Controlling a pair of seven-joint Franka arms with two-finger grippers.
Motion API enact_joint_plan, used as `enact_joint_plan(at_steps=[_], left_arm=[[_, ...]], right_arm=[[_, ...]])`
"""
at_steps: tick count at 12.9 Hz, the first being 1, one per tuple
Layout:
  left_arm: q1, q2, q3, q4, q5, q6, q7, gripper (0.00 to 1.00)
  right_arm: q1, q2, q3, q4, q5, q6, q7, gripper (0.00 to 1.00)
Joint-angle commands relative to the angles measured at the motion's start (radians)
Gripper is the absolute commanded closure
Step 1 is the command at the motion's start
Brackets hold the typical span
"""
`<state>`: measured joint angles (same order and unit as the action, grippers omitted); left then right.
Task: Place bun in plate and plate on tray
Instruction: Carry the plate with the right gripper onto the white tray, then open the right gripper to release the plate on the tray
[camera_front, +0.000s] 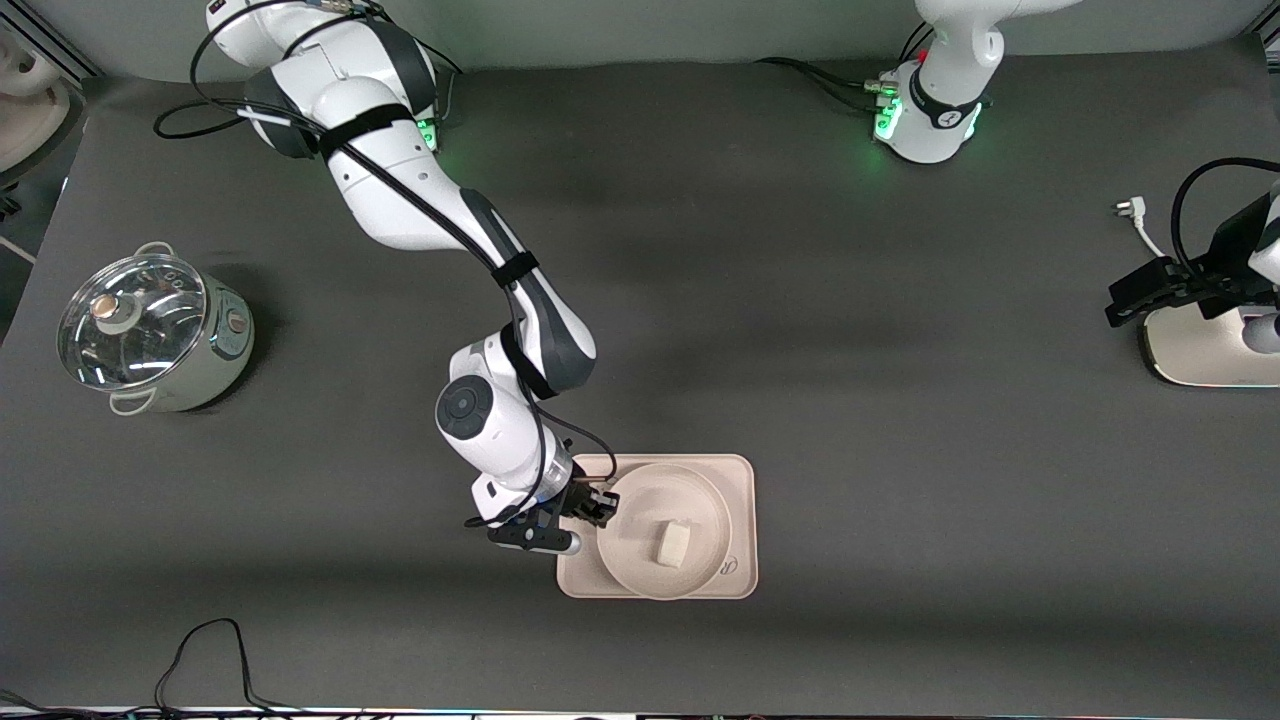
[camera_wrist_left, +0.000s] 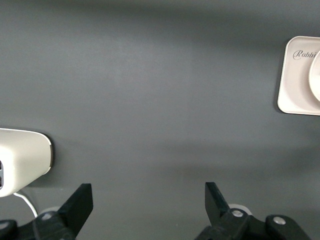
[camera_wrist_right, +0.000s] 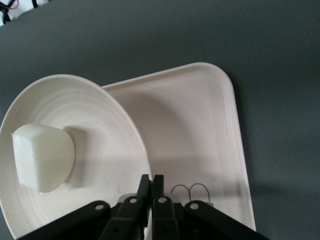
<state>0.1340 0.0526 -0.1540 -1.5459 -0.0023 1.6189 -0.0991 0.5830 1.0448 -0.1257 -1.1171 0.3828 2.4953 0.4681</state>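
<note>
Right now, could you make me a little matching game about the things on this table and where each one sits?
Things:
1. bun
2. plate
3. tray
4. right end effector

Places or states:
A. flat on the dark table, under the plate
B. shut on the plate's rim
C. lying in the plate
D. held just above the tray

Pairs: 1-C, 2-D, 3-A, 4-B

The left end effector waits open at its own end of the table, beside the toaster.
</note>
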Motion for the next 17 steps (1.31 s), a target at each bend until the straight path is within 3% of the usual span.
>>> enact_joint_plan(at_steps=[1, 5, 6, 7, 11, 17], left_arm=[[-0.008, 0.001, 0.008, 0.01, -0.01, -0.001, 0.01, 0.0], [-0.008, 0.001, 0.008, 0.01, -0.01, -0.001, 0.012, 0.0], [-0.008, 0.001, 0.008, 0.01, -0.012, -0.001, 0.012, 0.0], [-0.008, 0.001, 0.008, 0.01, -0.01, -0.001, 0.01, 0.0], [-0.008, 0.001, 0.008, 0.01, -0.012, -0.001, 0.01, 0.0], [-0.007, 0.004, 0.008, 0.01, -0.012, -0.001, 0.01, 0.0]], right_arm=[[-0.008, 0.041, 0.011, 0.048, 0.033, 0.008, -0.023, 1.0], [-0.008, 0.05, 0.015, 0.045, 0.033, 0.008, -0.019, 1.0], [-0.008, 0.049, 0.015, 0.043, 0.036, 0.007, -0.016, 0.58], [-0.008, 0.046, 0.015, 0.04, 0.045, 0.007, -0.016, 0.02], [-0.008, -0.006, 0.015, 0.037, 0.05, -0.035, -0.003, 0.0], [-0.023, -0.219, -0.06, 0.022, 0.031, -0.439, 0.007, 0.0]])
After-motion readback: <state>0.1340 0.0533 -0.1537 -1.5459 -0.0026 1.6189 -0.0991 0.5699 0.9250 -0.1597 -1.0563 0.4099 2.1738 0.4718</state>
